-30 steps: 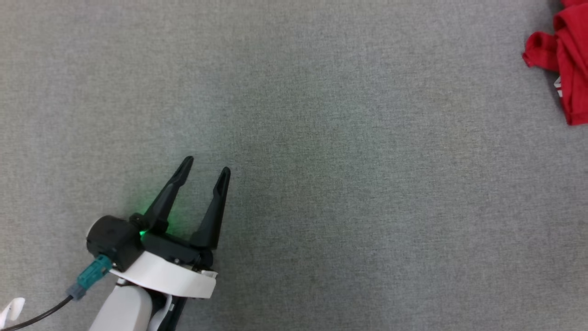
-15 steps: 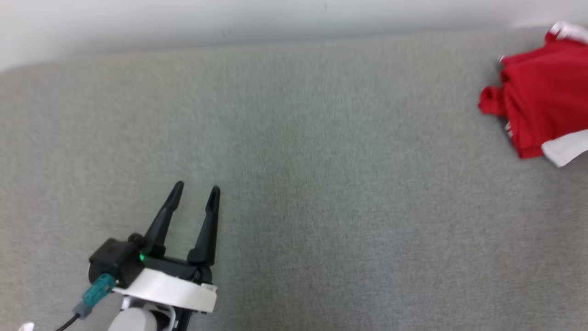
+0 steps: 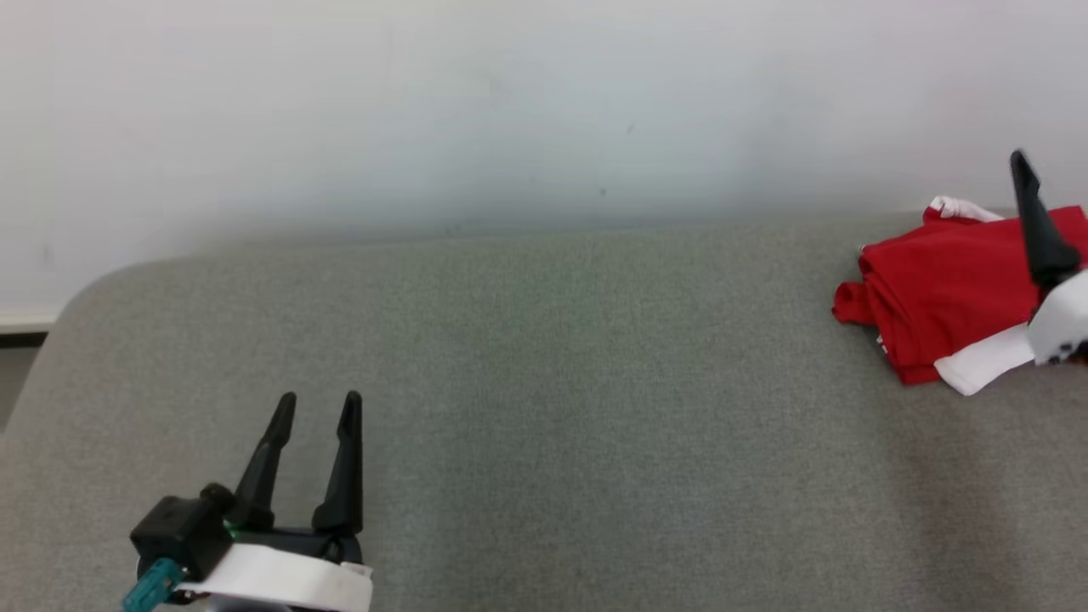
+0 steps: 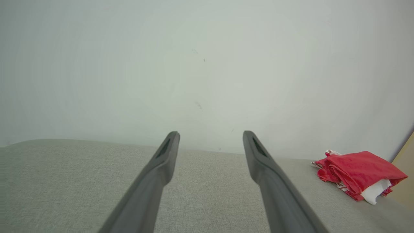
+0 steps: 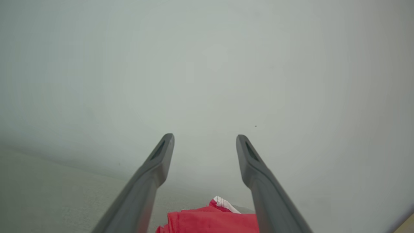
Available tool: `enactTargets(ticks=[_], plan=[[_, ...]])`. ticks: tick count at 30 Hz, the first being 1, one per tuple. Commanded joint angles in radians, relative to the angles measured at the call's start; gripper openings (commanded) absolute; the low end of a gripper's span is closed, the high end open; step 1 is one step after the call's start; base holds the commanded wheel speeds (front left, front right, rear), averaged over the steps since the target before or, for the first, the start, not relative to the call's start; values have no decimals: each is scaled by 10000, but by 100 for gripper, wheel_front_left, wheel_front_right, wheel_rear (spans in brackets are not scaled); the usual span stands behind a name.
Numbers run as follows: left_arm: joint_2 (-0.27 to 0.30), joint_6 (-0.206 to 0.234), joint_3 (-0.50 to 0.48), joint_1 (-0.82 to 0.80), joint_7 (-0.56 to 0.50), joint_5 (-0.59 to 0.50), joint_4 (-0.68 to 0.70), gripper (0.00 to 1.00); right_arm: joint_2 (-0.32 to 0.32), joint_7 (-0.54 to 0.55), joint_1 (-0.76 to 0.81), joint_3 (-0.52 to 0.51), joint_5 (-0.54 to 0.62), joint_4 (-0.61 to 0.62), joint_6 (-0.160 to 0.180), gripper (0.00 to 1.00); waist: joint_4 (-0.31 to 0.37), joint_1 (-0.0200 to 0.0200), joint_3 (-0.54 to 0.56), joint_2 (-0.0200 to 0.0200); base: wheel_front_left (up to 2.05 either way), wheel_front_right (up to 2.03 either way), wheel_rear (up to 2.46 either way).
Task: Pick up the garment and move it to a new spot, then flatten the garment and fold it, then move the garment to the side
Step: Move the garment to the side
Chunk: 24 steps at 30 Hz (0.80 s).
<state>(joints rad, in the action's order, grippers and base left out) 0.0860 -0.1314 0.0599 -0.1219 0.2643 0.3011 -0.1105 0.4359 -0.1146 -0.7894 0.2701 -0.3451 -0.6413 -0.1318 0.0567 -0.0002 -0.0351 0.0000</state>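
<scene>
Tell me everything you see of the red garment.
The red garment looks like soft cloth with white parts: a trim at its far edge and a white piece sticking out at its near edge. It lies folded in a compact, slightly rumpled bundle on the grey padded surface, near the wall. The open right gripper is close; contact cannot be told.

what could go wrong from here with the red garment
1. The right gripper, open, hangs over the folded red garment; if it dips, a finger might snag and undo the fold.
2. The garment lies near the far edge of the grey surface, by the wall, so a nudge could push it off.
</scene>
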Motion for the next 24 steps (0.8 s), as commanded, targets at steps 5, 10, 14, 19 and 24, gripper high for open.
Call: enactTargets(ticks=[5,10,14,19,24], plan=[[-121,16,-428,352,-7,116,-40,100,-88,27,1861,-551,-418,1730,25,100,-21,2,454,0,0,0,0],[-238,53,-797,692,-7,5,-75,100,-901,-308,4085,-1628,-444,3438,25,100,-81,2,568,0,0,0,0],[-272,41,-985,951,-6,-216,-45,100,-1581,-728,5606,-2192,56,4453,25,100,-89,2,598,0,0,0,0],[-310,27,-1143,1400,-7,-330,-145,100,-2564,-1181,6895,-2472,581,4952,25,100,-22,2,644,0,0,0,0],[-328,18,-1219,1679,-7,-506,-227,100,-3200,-1429,7506,-2517,619,5008,25,100,6,2,681,0,0,0,0]])
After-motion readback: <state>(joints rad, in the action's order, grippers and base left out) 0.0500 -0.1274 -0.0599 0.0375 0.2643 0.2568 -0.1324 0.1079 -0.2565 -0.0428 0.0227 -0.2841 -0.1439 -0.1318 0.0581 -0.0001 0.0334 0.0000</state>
